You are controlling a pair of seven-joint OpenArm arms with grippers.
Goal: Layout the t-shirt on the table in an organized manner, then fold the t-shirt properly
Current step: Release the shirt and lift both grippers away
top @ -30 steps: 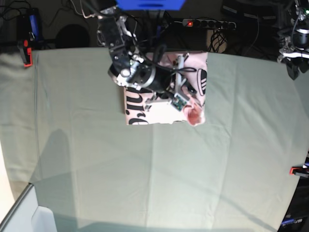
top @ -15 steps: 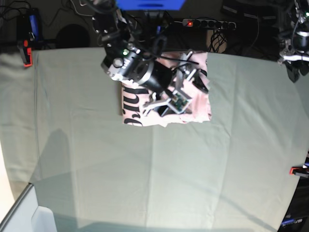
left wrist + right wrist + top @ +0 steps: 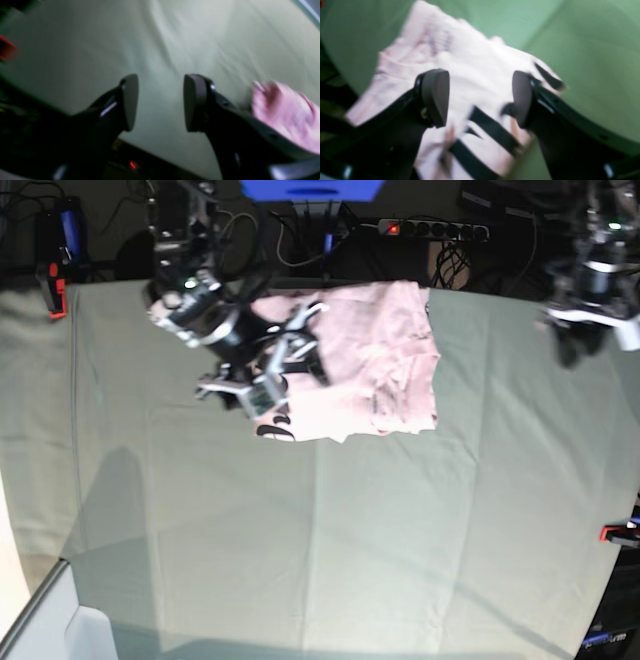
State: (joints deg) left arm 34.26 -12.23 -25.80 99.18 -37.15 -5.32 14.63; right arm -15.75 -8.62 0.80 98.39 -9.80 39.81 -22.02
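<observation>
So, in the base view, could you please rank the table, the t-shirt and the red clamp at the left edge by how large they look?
Largest to smallest:
1. The table, which fills most of the view.
2. The t-shirt, a folded pink patch near the far edge.
3. The red clamp, small, at the far-left edge.

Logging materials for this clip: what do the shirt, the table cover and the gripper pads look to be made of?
Shirt: soft matte knit, probably cotton; it rumples, and the black print looks flat.
Table cover: thin woven cloth, matte grey-green, with long creases.
Pads: dark, smooth, slightly dull, likely rubber or plastic; blur leaves it open. The right gripper stands open over the shirt.
</observation>
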